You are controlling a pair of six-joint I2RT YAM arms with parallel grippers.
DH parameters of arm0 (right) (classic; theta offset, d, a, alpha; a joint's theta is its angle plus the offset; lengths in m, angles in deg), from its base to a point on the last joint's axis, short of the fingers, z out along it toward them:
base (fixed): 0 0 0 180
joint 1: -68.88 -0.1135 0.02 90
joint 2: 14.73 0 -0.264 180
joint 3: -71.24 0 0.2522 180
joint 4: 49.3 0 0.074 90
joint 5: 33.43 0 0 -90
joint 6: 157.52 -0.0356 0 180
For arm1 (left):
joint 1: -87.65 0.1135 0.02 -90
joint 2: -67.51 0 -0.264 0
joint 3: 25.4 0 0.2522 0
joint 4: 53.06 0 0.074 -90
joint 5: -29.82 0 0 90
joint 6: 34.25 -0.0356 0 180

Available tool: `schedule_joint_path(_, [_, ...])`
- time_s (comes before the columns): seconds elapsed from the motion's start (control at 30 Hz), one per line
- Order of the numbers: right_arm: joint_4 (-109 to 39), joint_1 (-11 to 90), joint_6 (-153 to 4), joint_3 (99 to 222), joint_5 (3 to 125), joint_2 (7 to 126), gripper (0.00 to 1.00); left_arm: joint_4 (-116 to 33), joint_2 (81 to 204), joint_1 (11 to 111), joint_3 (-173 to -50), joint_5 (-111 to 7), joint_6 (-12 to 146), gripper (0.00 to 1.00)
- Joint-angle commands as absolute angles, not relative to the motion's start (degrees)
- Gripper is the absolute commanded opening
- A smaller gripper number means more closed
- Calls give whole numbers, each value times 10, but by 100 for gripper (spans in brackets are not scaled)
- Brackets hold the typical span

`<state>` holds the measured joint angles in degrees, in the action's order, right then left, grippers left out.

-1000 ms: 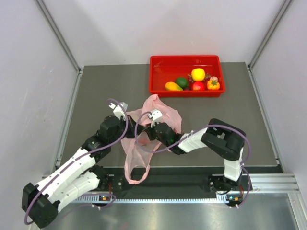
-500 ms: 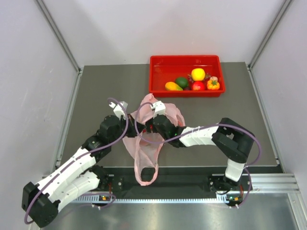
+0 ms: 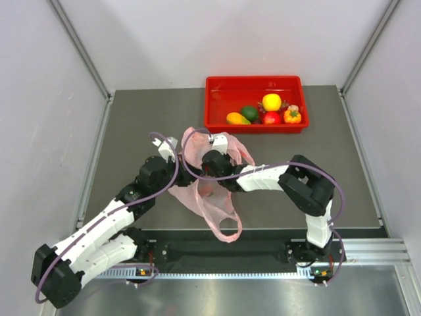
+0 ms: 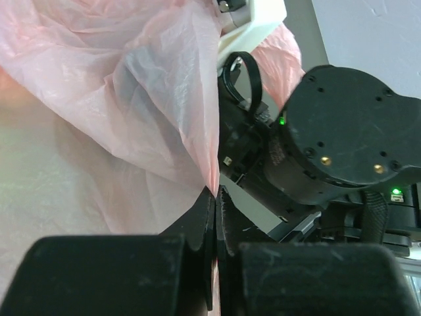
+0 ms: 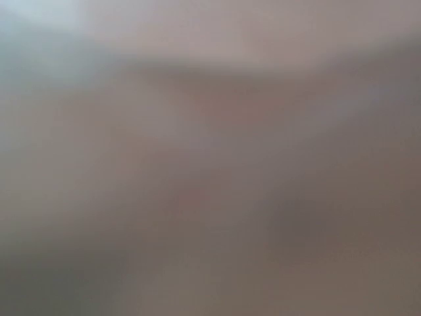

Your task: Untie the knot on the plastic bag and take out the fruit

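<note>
Left gripper (image 4: pixel 216 204): fingers pressed together on a fold of the plastic bag (image 3: pixel 200 197), which lies crumpled mid-table (image 3: pixel 131 131), one handle loop (image 3: pixel 227 227) trailing toward the near edge. Right gripper (image 3: pixel 212 150): sunk in the bag's film just right of the left one; its wrist view is a blur, so its jaw state cannot be told. Far right: red tray (image 3: pixel 217 89) holding the fruit (image 3: pixel 272 101).

A dark grey table (image 3: pixel 145 118) stands enclosed on three sides by plain white walls (image 3: pixel 223 33), joined at the far corners by slanting metal posts (image 3: pixel 79 46). A silvery metal strip (image 3: pixel 230 293) edges the near side under soft, even light.
</note>
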<state>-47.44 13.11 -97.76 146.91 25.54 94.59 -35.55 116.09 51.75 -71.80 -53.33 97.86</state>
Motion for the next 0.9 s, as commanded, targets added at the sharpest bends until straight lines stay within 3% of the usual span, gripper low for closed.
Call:
schedule_joint_path(0.0, [-458, 145, -1022, 1507, 237, 967, 78, -389, 1159, 516, -731, -510, 985, 0])
schedule_joint_path(0.13, [-490, 145, -1016, 1507, 263, 985, 77, -388, 1150, 516, -720, -516, 983, 0])
schedule_joint_path(0.33, [-523, 146, -1011, 1503, 291, 1001, 60, -381, 1130, 516, -704, -518, 985, 0])
schedule_joint_path(0.6, [-481, 146, -1014, 1547, 294, 1054, 49, -361, 1108, 516, -699, -526, 985, 0])
schedule_joint_path(0.87, [-484, 145, -970, 1461, 227, 965, 0, -334, 1100, 516, -700, -541, 974, 0])
